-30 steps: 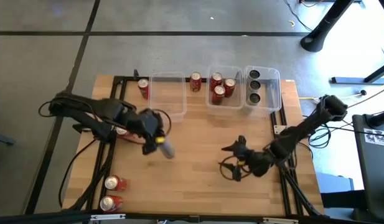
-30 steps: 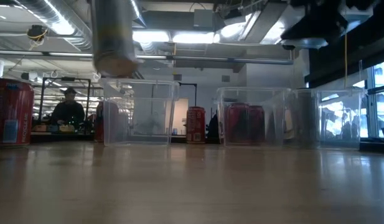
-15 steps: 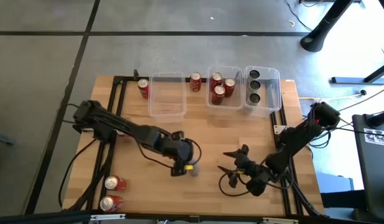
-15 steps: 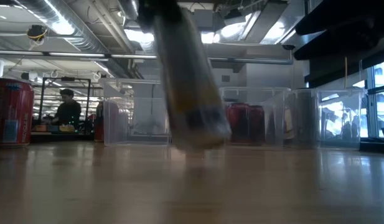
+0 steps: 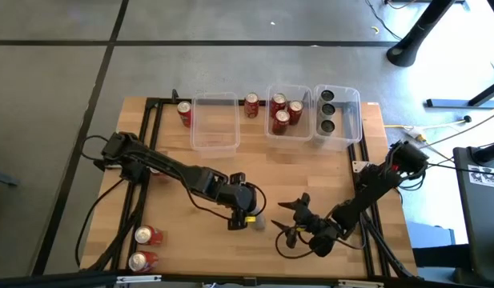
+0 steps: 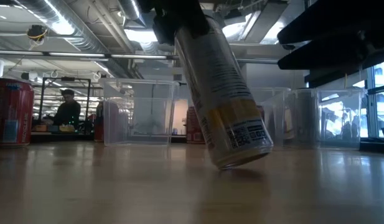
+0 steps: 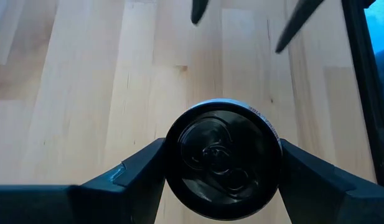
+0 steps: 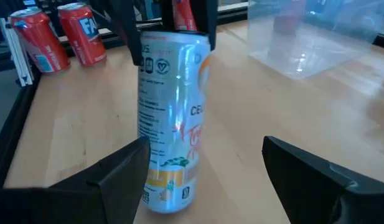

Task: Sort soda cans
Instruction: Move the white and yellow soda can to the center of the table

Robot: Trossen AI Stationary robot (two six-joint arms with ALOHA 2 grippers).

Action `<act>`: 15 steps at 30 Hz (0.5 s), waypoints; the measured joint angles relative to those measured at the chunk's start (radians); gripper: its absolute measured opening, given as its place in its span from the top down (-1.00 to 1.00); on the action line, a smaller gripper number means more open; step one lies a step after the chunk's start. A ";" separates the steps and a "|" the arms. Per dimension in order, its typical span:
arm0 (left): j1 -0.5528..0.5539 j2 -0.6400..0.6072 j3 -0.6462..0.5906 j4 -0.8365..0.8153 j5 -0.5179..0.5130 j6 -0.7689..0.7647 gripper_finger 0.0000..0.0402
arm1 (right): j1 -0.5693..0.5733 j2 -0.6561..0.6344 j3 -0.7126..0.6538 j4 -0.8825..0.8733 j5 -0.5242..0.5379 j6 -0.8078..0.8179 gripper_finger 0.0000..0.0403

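My left gripper (image 5: 248, 216) is shut on a slim silver can with an orange and yellow label (image 8: 170, 118), near the table's middle toward the near edge. My right gripper (image 5: 288, 225) is open just right of that can, its fingers pointing at it without touching. Red cans stand in the middle bin (image 5: 283, 112) and black-topped ones in the right bin (image 5: 327, 109). More red cans stand on the table at the far side (image 5: 185, 112) (image 5: 251, 105) and at the near left corner (image 5: 148, 235) (image 5: 141, 261). My left gripper pinches the silver can's upper end (image 7: 223, 118) between its two fingers (image 7: 139, 168), which come slanting down from above on opposite sides of the body. The can hangs tilted below them, its bottom rim (image 6: 241, 163) at the table; whether it touches, I cannot tell.
An empty clear bin (image 5: 214, 122) stands at the far edge, left of the two filled bins. Black frame rails run along the table's left side (image 5: 142, 160) and right side (image 5: 367, 224). Bare wood lies between the bins and the grippers.
My left gripper has carried the silver can from left of centre toward the table's right and near edge and lowered it, so the can now hangs tilted with its bottom rim at the table. My right gripper has moved toward the near edge and left, toward the can.
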 joint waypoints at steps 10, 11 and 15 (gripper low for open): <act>-0.036 -0.022 0.032 0.019 0.003 0.022 -0.23 | -0.053 0.081 0.000 0.190 -0.204 -0.148 -0.53; -0.039 -0.023 0.041 0.011 0.003 0.029 -0.23 | -0.052 0.081 0.001 0.191 -0.209 -0.147 -0.53; -0.042 -0.022 0.045 -0.002 -0.001 0.047 -0.23 | -0.049 0.081 0.002 0.193 -0.238 -0.144 -0.38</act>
